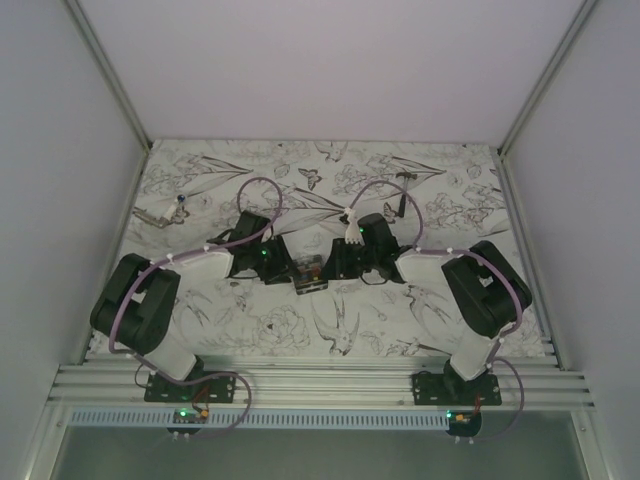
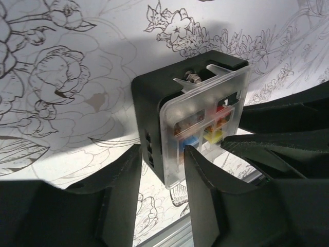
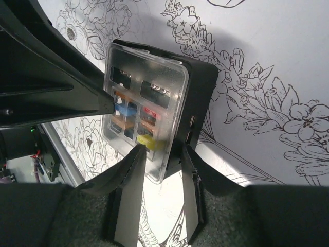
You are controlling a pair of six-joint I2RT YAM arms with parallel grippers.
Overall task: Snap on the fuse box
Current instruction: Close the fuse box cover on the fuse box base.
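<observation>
The fuse box [image 1: 310, 275] is a small black box with a clear cover over blue, yellow and red-orange fuses, and it is mid-table between both grippers. My left gripper [image 1: 286, 268] pinches its near corner. In the left wrist view one finger [image 2: 128, 170] rests on the black base [image 2: 149, 98] and the other on the clear cover [image 2: 205, 118]. My right gripper [image 1: 336, 266] clamps the opposite end. In the right wrist view the gripper [image 3: 162, 149] has one fingertip on the cover [image 3: 144, 98] by the yellow fuse and one on the black base [image 3: 198, 87].
A small pale object [image 1: 160, 212] lies at the far left of the flower-patterned mat. A small dark object [image 1: 393, 205] lies behind the right arm. An aluminium rail [image 1: 320, 385] runs along the near edge, and white walls close in both sides.
</observation>
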